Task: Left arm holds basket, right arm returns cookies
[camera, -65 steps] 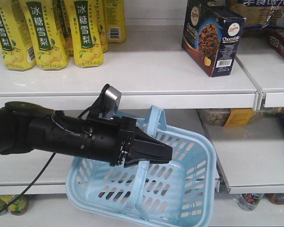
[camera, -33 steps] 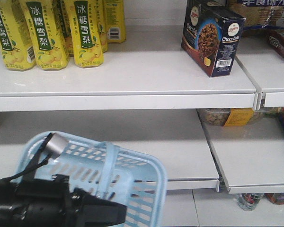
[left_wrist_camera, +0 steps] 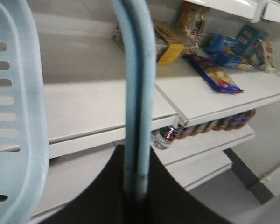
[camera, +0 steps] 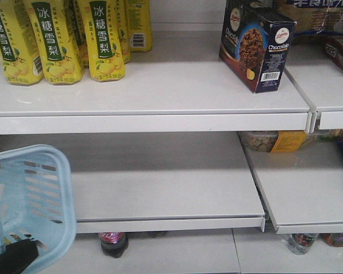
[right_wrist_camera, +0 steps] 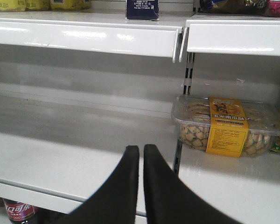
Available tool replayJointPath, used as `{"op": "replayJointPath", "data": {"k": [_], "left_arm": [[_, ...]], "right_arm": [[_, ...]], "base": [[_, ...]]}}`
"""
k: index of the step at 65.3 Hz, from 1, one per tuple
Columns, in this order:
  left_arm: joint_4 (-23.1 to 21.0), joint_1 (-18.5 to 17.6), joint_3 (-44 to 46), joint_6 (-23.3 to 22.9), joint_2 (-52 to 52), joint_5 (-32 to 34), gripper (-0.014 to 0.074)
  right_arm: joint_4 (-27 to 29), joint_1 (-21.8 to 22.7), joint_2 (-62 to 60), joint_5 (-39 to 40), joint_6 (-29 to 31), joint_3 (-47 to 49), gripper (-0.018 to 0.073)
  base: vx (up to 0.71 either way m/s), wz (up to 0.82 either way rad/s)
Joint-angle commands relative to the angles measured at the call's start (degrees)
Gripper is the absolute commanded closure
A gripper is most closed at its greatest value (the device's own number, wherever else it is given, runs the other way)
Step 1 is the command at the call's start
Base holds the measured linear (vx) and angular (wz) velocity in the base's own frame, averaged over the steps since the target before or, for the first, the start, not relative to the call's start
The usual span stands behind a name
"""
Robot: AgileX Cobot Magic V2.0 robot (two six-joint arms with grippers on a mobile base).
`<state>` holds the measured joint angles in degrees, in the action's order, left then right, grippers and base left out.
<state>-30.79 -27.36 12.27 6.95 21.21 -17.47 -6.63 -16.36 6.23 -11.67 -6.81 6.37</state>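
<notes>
Black left claw (left_wrist_camera: 135,198) clamps basket (camera: 31,200) handle, low left.

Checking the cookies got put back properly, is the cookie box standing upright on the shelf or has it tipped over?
Upright. The cookie box stands on its base on the top shelf, front picture facing out, no gripper touching it.

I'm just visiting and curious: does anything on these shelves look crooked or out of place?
Yes. The dark navy cookie box stands turned at an angle on the top white shelf, a corner toward the front, while the yellow drink cartons stand in a row. The light blue plastic basket hangs tilted at lower left.
</notes>
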Motion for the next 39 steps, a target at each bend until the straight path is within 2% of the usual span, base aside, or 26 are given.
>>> {"op": "replayJointPath", "data": {"k": [1, 6, 10, 26, 39], "left_arm": [[16.1, 0.3, -1.2, -12.7, -3.7, 6.6, 0.0602], [25.6, 1.9, -3.2, -17.8, -6.1, 6.6, 0.0602], [28.6, 4.2, -5.1, -19.6, -8.0, 6.6, 0.0602], [29.3, 19.0, -11.8, -19.9, -17.0, 10.4, 0.0602], [30.0, 27.3, -12.6, -19.7, -22.9, 7.7, 0.0602]], "right_arm": [[-0.4, 0.3, 0.6, 4.6, 0.3, 1.6, 0.0570], [-0.4, 0.3, 0.6, 4.6, 0.3, 1.6, 0.0570], [-0.4, 0.3, 0.6, 4.6, 0.3, 1.6, 0.0570], [-0.4, 0.3, 0.6, 4.5, 0.3, 1.6, 0.0570], [-0.4, 0.3, 0.6, 4.5, 0.3, 1.6, 0.0570]], "base": [[0.00, 0.00], [0.00, 0.00], [0.00, 0.00], [0.00, 0.00], [0.00, 0.00]]}}
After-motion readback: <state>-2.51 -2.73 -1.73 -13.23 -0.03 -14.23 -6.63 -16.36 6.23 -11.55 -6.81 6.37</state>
